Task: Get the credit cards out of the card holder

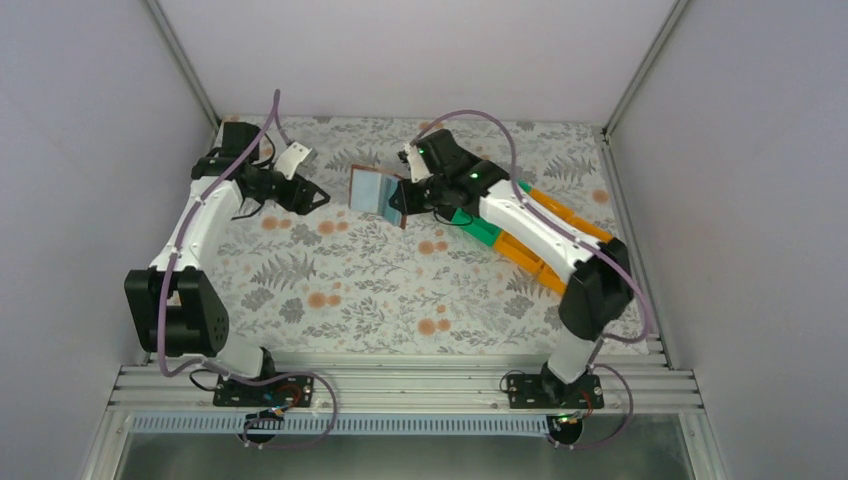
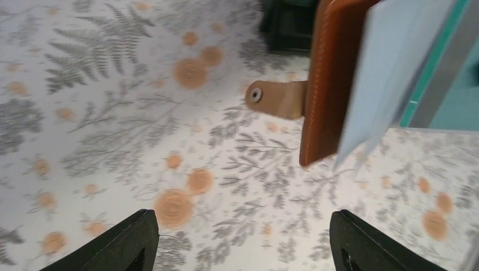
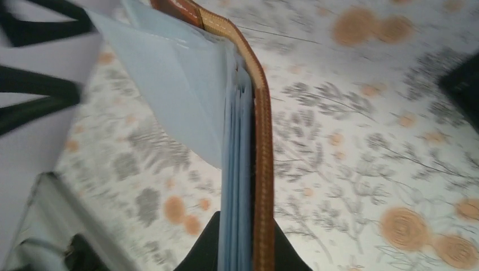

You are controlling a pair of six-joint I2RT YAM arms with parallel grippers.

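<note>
The card holder [image 1: 376, 192] hangs open above the table, brown outside and pale blue-grey inside. My right gripper [image 1: 408, 196] is shut on its right half, and the wrist view shows the brown edge [image 3: 263, 169] and blue layers pinched between the jaws of the right gripper [image 3: 248, 251]. My left gripper [image 1: 312, 197] stands open just left of it, touching nothing. In the left wrist view the left gripper [image 2: 244, 240] is wide apart, with the card holder [image 2: 327, 84] ahead and to the upper right. A teal edge [image 2: 434, 59] shows behind its pale flap; I cannot tell whether it is one of the credit cards.
A green bin [image 1: 484, 232] and orange bins [image 1: 535, 258] lie under the right arm at the right of the flowered tablecloth [image 1: 350, 290]. A black bin [image 1: 452, 215] sits just behind the card holder. White walls close the back and sides.
</note>
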